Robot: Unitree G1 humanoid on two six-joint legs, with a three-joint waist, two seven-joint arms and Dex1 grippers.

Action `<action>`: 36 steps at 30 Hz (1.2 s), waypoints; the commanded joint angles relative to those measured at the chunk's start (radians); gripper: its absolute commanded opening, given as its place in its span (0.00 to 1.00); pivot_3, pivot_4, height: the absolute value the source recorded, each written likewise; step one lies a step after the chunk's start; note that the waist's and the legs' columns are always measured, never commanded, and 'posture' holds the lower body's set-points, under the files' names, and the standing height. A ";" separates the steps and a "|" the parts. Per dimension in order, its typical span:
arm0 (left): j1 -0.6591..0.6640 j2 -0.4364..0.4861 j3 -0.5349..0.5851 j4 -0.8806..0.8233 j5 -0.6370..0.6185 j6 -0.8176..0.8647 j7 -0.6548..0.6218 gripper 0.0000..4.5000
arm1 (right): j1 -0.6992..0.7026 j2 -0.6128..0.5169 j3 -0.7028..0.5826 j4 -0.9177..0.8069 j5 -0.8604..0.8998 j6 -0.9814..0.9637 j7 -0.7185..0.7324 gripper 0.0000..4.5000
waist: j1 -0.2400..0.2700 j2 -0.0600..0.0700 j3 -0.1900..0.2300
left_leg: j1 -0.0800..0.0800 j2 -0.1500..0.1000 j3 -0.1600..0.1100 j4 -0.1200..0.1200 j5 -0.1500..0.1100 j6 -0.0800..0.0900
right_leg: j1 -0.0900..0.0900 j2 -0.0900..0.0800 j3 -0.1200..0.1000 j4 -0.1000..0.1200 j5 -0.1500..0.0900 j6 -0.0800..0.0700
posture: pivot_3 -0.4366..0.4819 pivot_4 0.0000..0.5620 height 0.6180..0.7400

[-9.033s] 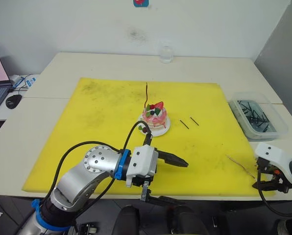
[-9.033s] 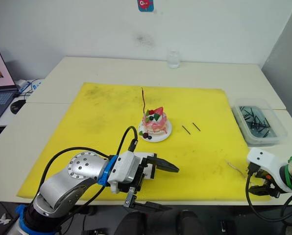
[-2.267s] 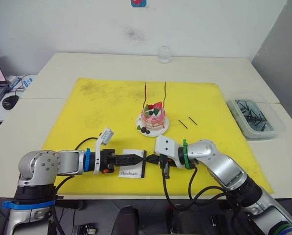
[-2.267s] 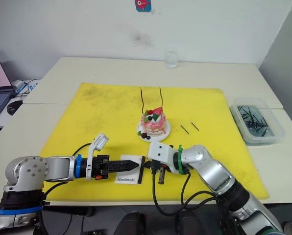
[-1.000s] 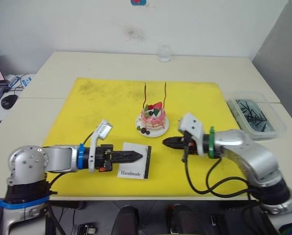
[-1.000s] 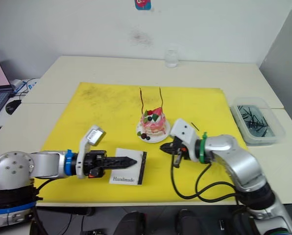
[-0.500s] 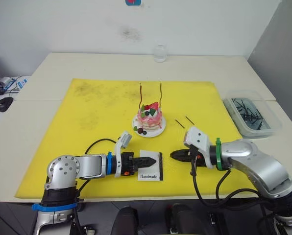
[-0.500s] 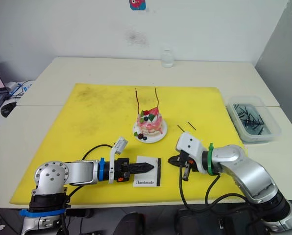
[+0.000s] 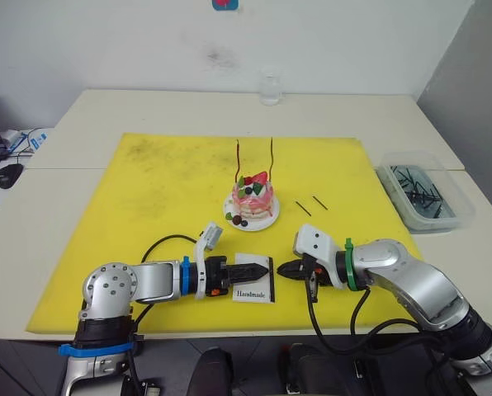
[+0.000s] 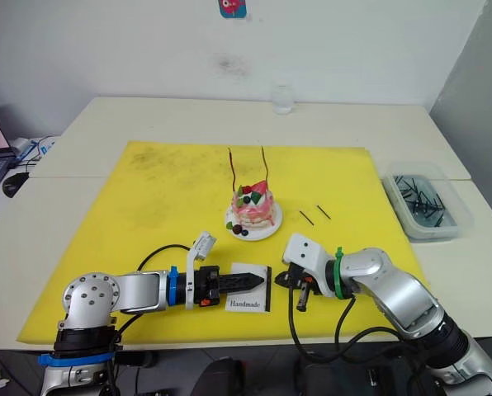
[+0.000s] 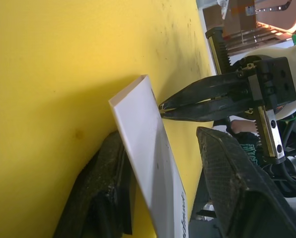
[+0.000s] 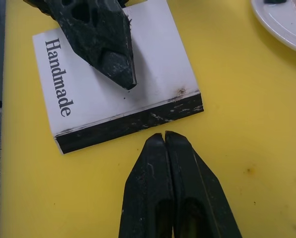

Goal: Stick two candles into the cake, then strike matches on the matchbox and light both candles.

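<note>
Both arms low, inward; right end effector (image 12: 164, 135) closed, left (image 9: 265, 267) half open.

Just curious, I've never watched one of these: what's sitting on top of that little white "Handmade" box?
The left gripper lies across the matchbox, one black finger over its white face. What the finger hides cannot be seen. The right gripper, shut, points at the dark strip.

Two candles (image 9: 238, 156) are standing in one cake (image 9: 252, 198); two matches (image 9: 311, 205) and one matchbox (image 9: 254, 285) are lying nearby.

2 silver arms with black cables and tapered black fingers, blue-banded left gripper (image 9: 262, 266), green-banded right gripper (image 9: 284, 269), apparently white wrist housings.
</note>
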 commanded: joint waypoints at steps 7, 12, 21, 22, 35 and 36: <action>0.018 0.008 0.008 0.013 0.028 0.014 0.015 0.48 | -0.031 0.034 0.027 -0.002 -0.007 -0.015 -0.011 0.00 | 0.000 0.000 0.000 | 0.000 0.000 0.000 0.000 0.000 0.000 | 0.000 0.001 0.000 0.000 0.000 0.000 | 0.48 0.27 0.91; 0.019 0.010 0.008 0.009 0.029 0.015 0.014 0.48 | -0.031 0.033 0.027 0.002 -0.010 -0.022 -0.010 0.00 | 0.000 0.000 0.000 | 0.000 0.000 0.000 0.000 0.000 0.000 | 0.000 0.000 0.000 0.000 0.000 0.000 | 0.48 0.27 0.91; 0.050 0.035 -0.041 -0.035 0.084 -0.008 0.000 0.16 | -0.023 0.037 0.025 0.010 -0.017 -0.037 -0.013 0.00 | -0.002 0.000 0.000 | 0.000 0.000 0.000 -0.001 0.000 0.000 | 0.000 0.001 0.000 0.000 0.000 0.000 | 0.48 0.27 0.91; 0.054 0.034 -0.045 -0.038 0.090 -0.013 -0.002 0.10 | -0.022 0.039 0.023 0.011 -0.016 -0.038 -0.014 0.00 | -0.002 0.000 0.000 | 0.000 0.000 0.000 -0.001 0.000 0.000 | 0.000 0.001 0.000 0.000 0.000 0.000 | 0.48 0.27 0.91; 0.054 0.032 -0.027 -0.036 0.101 -0.050 -0.024 0.00 | -0.020 0.050 0.013 0.008 -0.012 -0.035 -0.030 0.00 | -0.002 0.000 0.000 | 0.001 0.000 0.000 -0.001 0.000 0.000 | 0.000 0.000 0.000 0.000 0.000 0.000 | 0.48 0.27 0.91; 0.052 0.031 -0.023 -0.035 0.098 -0.048 -0.025 0.00 | -0.021 0.049 0.011 0.007 -0.011 -0.034 -0.030 0.00 | -0.002 0.000 0.000 | 0.001 0.001 0.000 -0.001 0.000 0.000 | 0.000 0.000 0.000 0.000 0.000 0.000 | 0.48 0.27 0.91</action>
